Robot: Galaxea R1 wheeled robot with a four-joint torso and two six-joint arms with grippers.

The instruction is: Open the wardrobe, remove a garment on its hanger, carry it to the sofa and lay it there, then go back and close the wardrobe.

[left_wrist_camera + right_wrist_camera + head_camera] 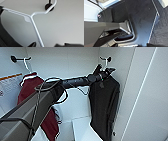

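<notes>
The left arm reaches into the wardrobe [140, 84]; its pincer [103, 72] sits at the black garment's [105, 104] shoulder beneath the white hanger [33, 23], grip unclear. Farther left hangs a dark red garment [31, 89].

Left hand [103, 72] finger state indeterminate, merged with the garment [105, 104] collar. Garment hem cut off by the frame edge. Hanger [33, 23] arms cropped.
</notes>
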